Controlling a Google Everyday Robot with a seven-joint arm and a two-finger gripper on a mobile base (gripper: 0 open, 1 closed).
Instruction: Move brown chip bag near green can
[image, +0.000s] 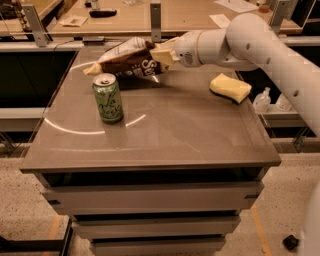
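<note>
The brown chip bag (126, 58), dark brown with a pale panel and white lettering, is held tilted just above the far part of the table. My gripper (160, 55) is shut on its right end, reaching in from the right. The green can (107, 98) stands upright on the table, just below and in front of the bag's left end. Bag and can are close but apart.
A yellow sponge (230, 88) lies on the table's right side under my arm. The grey table (165, 135) has drawers below. A counter (150, 20) with posts and papers runs behind. Bottles (263, 100) stand on a lower shelf at right.
</note>
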